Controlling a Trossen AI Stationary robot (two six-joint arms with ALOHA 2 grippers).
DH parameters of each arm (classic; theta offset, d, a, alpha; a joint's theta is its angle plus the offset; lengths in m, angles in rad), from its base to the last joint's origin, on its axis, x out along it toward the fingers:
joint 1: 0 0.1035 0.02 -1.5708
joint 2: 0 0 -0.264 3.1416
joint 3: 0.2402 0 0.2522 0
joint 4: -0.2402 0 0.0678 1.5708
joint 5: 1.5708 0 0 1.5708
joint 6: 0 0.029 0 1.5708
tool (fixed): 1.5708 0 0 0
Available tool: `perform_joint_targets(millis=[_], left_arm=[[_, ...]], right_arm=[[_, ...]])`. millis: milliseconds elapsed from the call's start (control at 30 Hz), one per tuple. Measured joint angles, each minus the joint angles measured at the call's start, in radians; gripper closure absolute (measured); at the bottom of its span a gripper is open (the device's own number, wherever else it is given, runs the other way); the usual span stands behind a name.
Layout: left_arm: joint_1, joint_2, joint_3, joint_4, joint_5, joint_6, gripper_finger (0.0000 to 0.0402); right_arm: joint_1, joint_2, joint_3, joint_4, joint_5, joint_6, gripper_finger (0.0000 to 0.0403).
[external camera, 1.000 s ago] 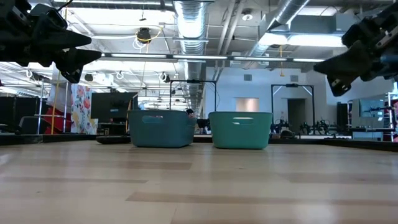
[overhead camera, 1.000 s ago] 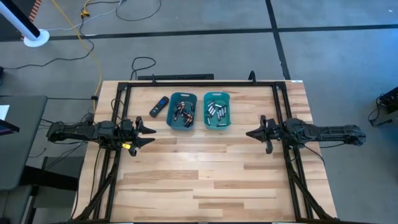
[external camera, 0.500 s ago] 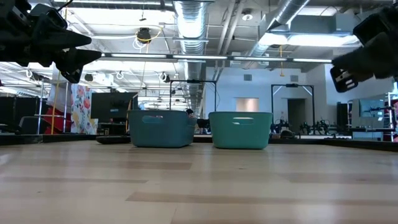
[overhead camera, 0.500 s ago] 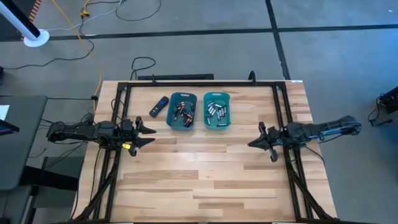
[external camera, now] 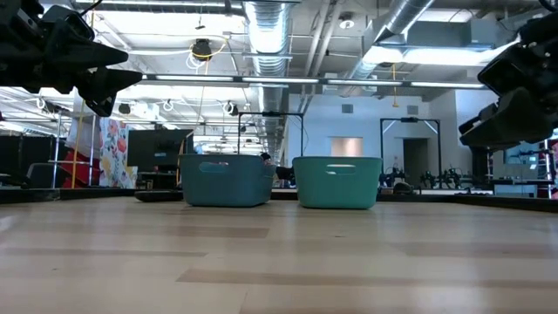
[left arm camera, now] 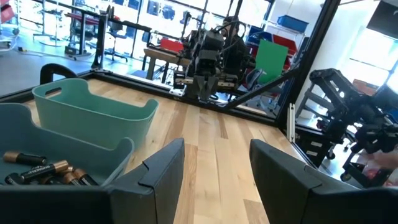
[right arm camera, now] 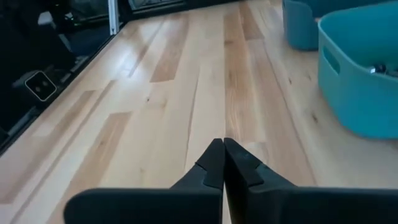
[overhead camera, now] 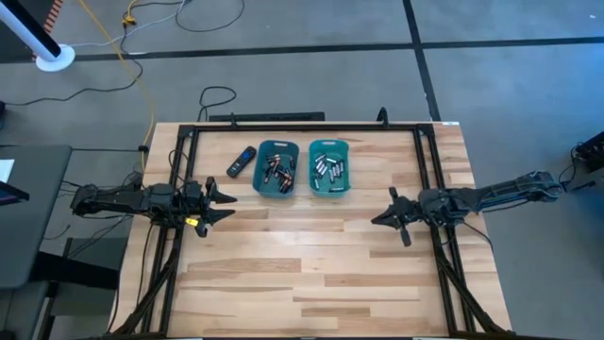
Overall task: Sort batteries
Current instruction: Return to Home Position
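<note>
Two teal bins stand side by side on the table's far middle. The left bin (overhead camera: pixel 276 170) holds dark batteries (left arm camera: pixel 37 171) with copper ends. The right bin (overhead camera: pixel 328 168) holds silvery-grey batteries (overhead camera: pixel 327 168). My left gripper (overhead camera: pixel 226 206) hovers open at the table's left side, pointing level toward the middle, near the left bin (left arm camera: pixel 56 149). My right gripper (overhead camera: pixel 377 219) hovers shut at the table's right side, tilted down toward the wood, with nothing between its fingers (right arm camera: pixel 222 163).
A flat black remote-like device (overhead camera: pixel 242 161) lies left of the bins. A black frame (overhead camera: pixel 302 127) runs along the table's far edge and down both sides. Bare wood (overhead camera: pixel 302 255) stretches from the bins to the near edge.
My right gripper has sunk toward the table and swung a little toward the near edge, tipping its fingers downward; it has stayed shut.
</note>
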State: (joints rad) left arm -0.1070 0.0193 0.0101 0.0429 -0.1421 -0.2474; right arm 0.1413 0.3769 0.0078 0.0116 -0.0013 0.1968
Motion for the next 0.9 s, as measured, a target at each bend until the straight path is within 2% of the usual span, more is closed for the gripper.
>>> perform_joint_targets(millis=[900], left_arm=[[0.000,0.000,0.000,0.000,0.000,0.000,0.0224]], right_arm=[[0.000,0.010,-0.001,-0.001,0.001,0.023,0.0378]])
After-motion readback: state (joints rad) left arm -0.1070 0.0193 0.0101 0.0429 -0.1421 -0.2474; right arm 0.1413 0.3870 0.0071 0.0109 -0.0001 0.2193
